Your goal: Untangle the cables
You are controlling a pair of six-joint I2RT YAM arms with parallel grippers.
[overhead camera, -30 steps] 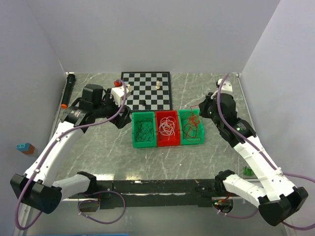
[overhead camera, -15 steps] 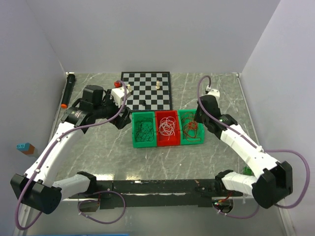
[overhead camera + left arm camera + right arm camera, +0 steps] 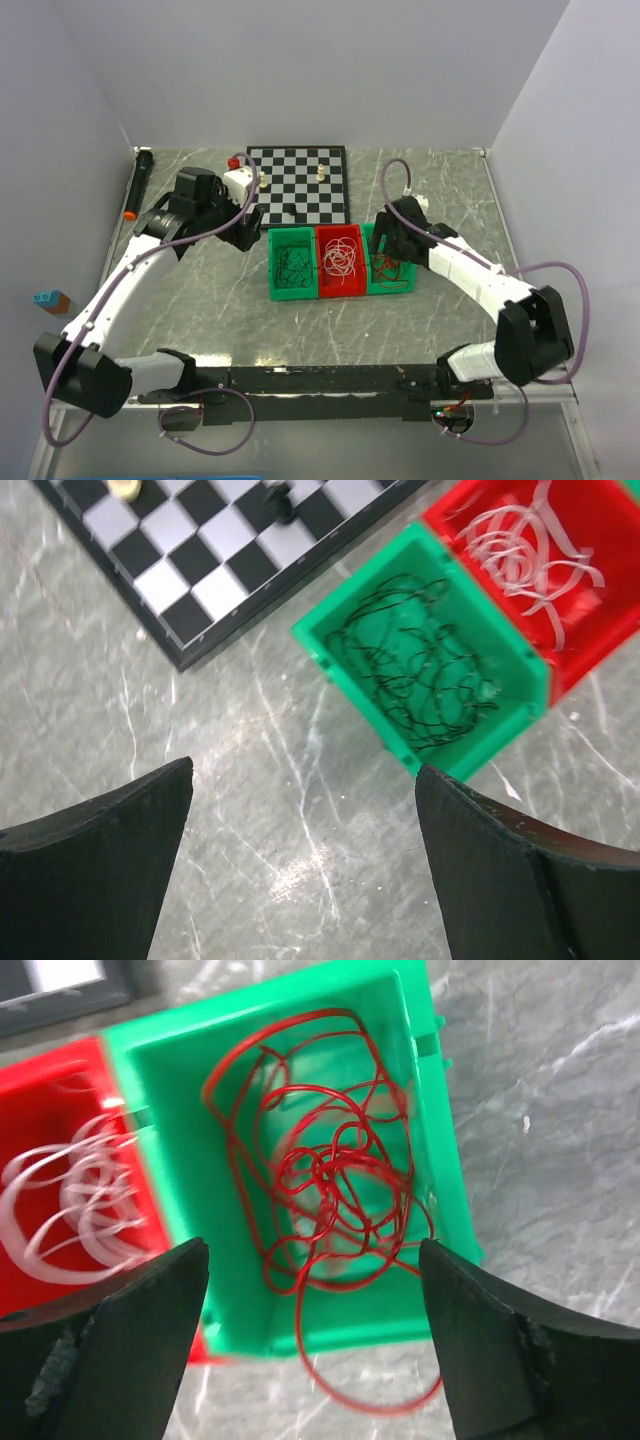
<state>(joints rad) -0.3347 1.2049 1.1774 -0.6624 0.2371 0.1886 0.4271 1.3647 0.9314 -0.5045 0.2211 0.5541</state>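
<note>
Three bins stand in a row. The left green bin [image 3: 272, 262] [image 3: 360, 595] holds black cables [image 3: 293, 262] [image 3: 415, 670]. The red bin [image 3: 322, 290] [image 3: 600, 630] holds white cables [image 3: 340, 258] [image 3: 530, 540] [image 3: 75, 1210]. The right green bin [image 3: 408, 282] [image 3: 440, 1160] holds red cables [image 3: 387, 262] [image 3: 340, 1175], and one red loop [image 3: 370, 1400] sticks up above its wall. My right gripper [image 3: 384, 252] [image 3: 312, 1247] hovers open just above that tangle, holding nothing. My left gripper [image 3: 245, 235] [image 3: 302, 772] is open over bare table left of the bins.
A chessboard [image 3: 300, 185] [image 3: 200, 570] with a few pieces lies behind the bins. A black marker with an orange tip [image 3: 137, 185] lies along the far left edge. A small red object [image 3: 235, 162] sits by the board's left corner.
My right gripper has swung left and down over the right green bin and opened, releasing the red cables into it. The left arm has shifted slightly toward the back.
</note>
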